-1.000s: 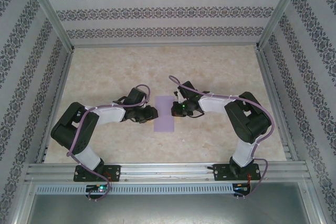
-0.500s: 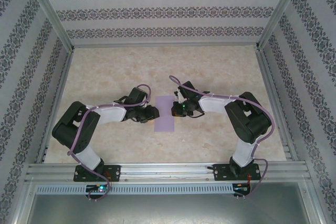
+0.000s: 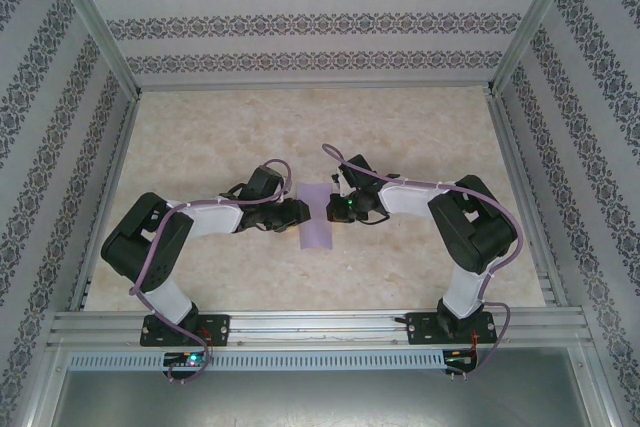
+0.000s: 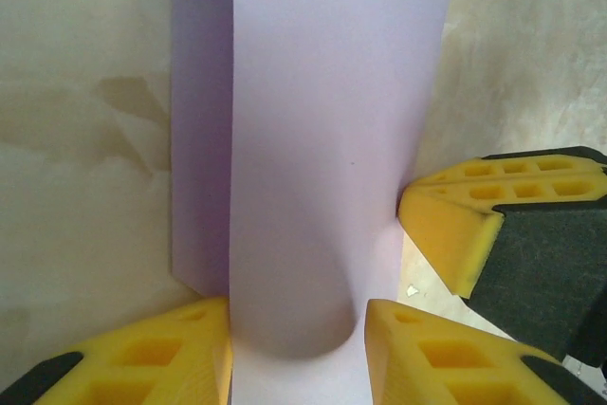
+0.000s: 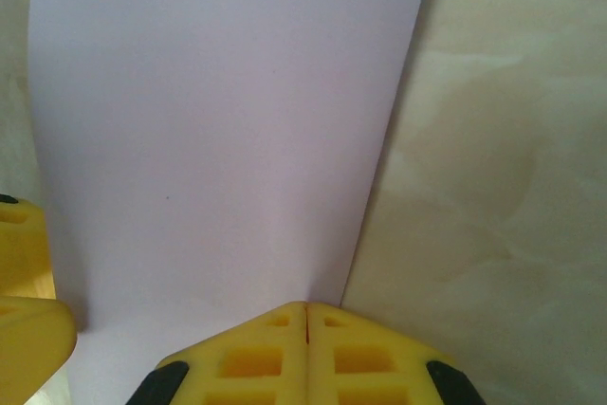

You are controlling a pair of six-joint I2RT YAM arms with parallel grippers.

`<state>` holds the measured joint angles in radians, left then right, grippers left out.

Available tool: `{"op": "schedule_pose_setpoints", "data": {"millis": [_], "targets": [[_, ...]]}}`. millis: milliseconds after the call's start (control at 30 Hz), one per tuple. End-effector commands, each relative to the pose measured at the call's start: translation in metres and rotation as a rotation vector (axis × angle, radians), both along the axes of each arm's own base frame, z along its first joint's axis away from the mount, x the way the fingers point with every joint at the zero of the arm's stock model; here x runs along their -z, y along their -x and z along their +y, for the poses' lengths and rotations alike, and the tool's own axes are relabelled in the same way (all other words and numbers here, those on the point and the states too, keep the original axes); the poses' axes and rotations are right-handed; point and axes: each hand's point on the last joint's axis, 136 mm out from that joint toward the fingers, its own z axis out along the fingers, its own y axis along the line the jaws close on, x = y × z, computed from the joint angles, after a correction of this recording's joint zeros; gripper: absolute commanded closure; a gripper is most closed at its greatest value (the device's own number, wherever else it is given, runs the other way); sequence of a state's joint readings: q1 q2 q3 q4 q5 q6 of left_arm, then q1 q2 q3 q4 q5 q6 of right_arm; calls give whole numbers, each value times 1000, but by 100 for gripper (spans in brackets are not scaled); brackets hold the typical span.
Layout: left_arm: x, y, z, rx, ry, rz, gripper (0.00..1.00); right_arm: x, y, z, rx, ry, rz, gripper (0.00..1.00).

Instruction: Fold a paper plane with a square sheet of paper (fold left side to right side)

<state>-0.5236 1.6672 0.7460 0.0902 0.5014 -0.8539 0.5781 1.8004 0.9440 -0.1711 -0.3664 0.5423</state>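
Marbled surface, patterned walls. Lavender paper mid-surface, left flap curled up. At 9 o'clock, left pincer spread, straddling the curl. At 3 o'clock, right pincer pressed together, tips on the edge. Best: sweep flap toward 3 o'clock, match edges, then crease.

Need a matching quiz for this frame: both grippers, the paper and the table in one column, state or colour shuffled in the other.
Things
1. left gripper
2. right gripper
3. square sheet of paper
4. table

States
A. beige, marbled
B. fingers shut together at the paper's edge
C. lavender, bowed up at one end
D. fingers apart, paper bulging between them

Pairs: 1-D, 2-B, 3-C, 4-A
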Motion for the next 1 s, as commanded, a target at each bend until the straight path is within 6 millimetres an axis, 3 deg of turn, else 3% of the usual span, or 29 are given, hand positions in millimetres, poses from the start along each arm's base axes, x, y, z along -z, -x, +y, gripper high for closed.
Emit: {"op": "schedule_pose_setpoints", "data": {"millis": [0, 233, 567, 833, 967], "targets": [[-11, -8, -3, 0, 8, -42, 59, 28, 21, -29, 18, 120, 84, 100], [-16, -20, -2, 10, 15, -60, 58, 28, 21, -28, 14, 119, 83, 100], [-11, -22, 3, 30, 4, -55, 60, 30, 21, -29, 13, 123, 86, 100], [-6, -17, 7, 24, -1, -31, 81, 25, 18, -27, 8, 114, 71, 100], [-3, -12, 9, 14, 1, -10, 92, 14, 11, -19, -21, 62, 35, 100]]}}
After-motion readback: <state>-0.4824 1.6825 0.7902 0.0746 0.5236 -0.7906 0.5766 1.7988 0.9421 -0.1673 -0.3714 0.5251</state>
